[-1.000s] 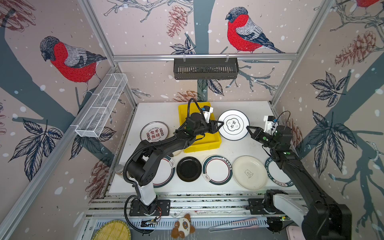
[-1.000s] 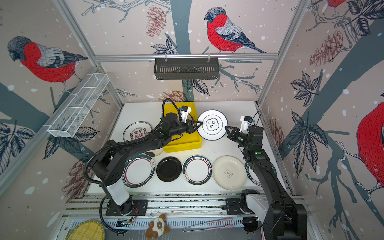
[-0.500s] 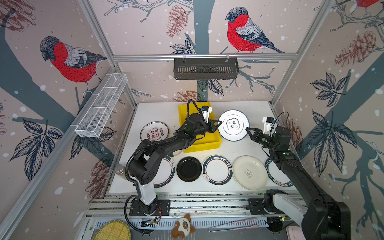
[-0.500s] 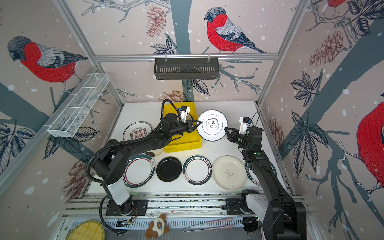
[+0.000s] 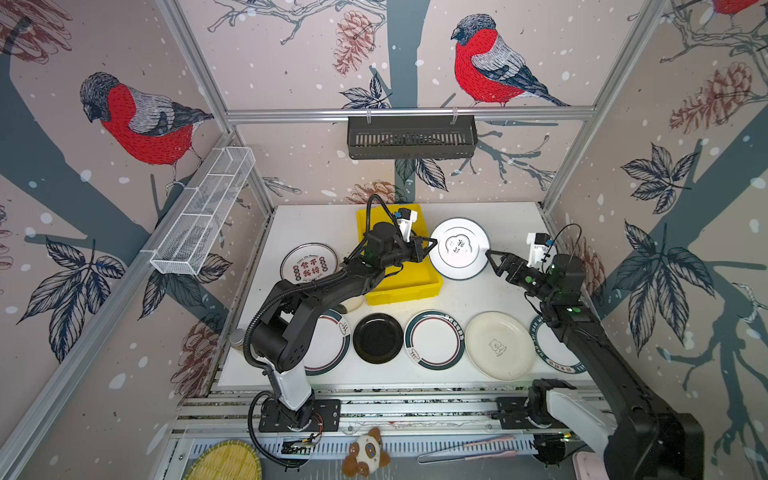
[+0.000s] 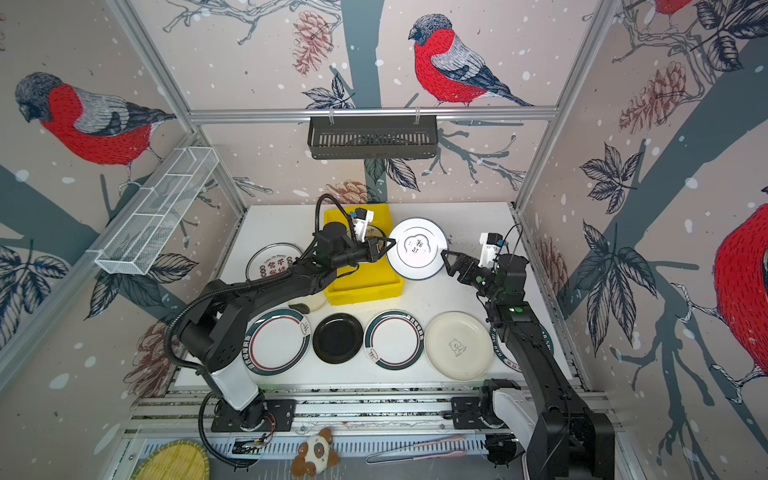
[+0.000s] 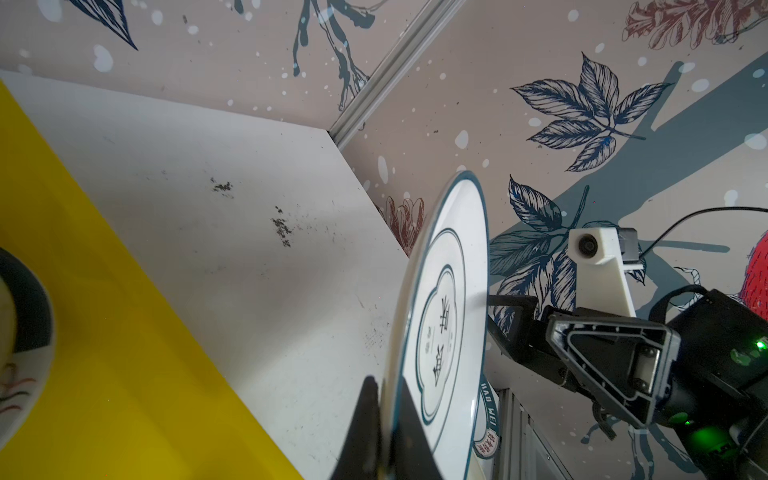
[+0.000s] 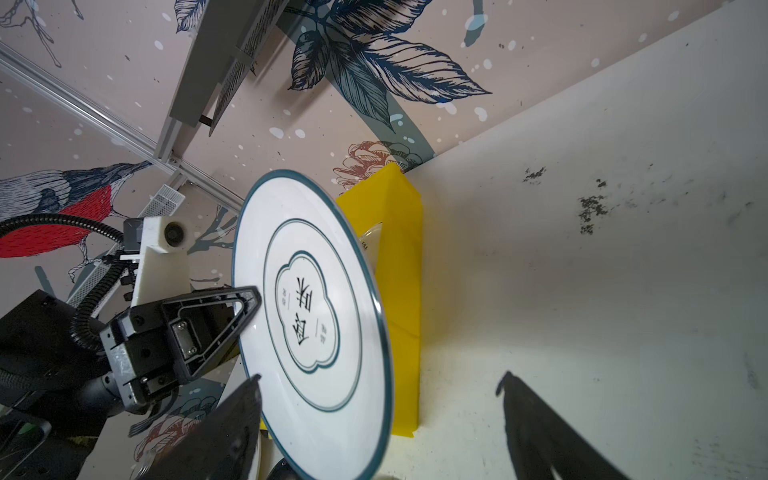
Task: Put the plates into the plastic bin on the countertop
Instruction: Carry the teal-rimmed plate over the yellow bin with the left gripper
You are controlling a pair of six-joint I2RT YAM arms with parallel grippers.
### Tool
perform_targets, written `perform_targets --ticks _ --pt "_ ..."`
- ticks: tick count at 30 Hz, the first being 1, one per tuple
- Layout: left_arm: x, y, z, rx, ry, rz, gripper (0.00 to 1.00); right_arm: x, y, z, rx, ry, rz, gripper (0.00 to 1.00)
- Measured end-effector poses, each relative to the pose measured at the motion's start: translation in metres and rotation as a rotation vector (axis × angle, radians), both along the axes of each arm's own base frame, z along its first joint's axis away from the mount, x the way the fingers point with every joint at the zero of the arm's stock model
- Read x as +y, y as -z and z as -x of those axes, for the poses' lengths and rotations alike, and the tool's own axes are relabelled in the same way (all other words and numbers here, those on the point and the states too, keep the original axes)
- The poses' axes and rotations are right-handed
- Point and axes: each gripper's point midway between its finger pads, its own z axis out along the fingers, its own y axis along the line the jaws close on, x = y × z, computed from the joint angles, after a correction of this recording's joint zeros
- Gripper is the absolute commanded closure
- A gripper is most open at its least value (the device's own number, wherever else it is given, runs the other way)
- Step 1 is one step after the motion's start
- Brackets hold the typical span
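While the left jaws are clenched on one rim of the white plate [image 5: 459,248], the right jaws stand wide apart just off the opposite rim, gripping nothing. So the plate hangs lifted off the surface [image 5: 478,293], between both sets of jaws, face turned up, just beside the yellow plastic bin [image 5: 403,293]. And here's what it all turns on: the bin lies on the holding side of the plate, behind those clenched jaws. That makes the left arm [image 5: 316,291] the nearer one, and I'd say it only needs to draw the plate back over the bin's wall and lower it. More plates wait in a row along the front, the black plate [image 5: 377,338] among them.
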Motion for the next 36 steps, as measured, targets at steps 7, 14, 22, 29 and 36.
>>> perform_targets --ticks 7,14,22,29,36 --pt "0.064 -0.003 -0.026 -0.023 -0.199 -0.076 1.00 -0.006 0.003 0.001 0.007 0.025 0.027 0.10" --pt "0.125 0.013 -0.044 -0.012 -0.388 -0.183 1.00 -0.006 0.006 0.001 0.009 0.026 0.038 0.10" --pt "0.164 0.047 -0.062 0.023 -0.516 -0.329 1.00 -0.009 0.009 0.003 0.018 0.040 0.061 0.09" --pt "0.175 0.079 -0.086 0.098 -0.544 -0.374 1.00 -0.013 0.012 0.006 0.019 0.057 0.087 0.08" --pt "0.170 0.094 -0.110 0.142 -0.543 -0.394 1.00 -0.016 0.016 0.011 0.029 0.070 0.100 0.08"
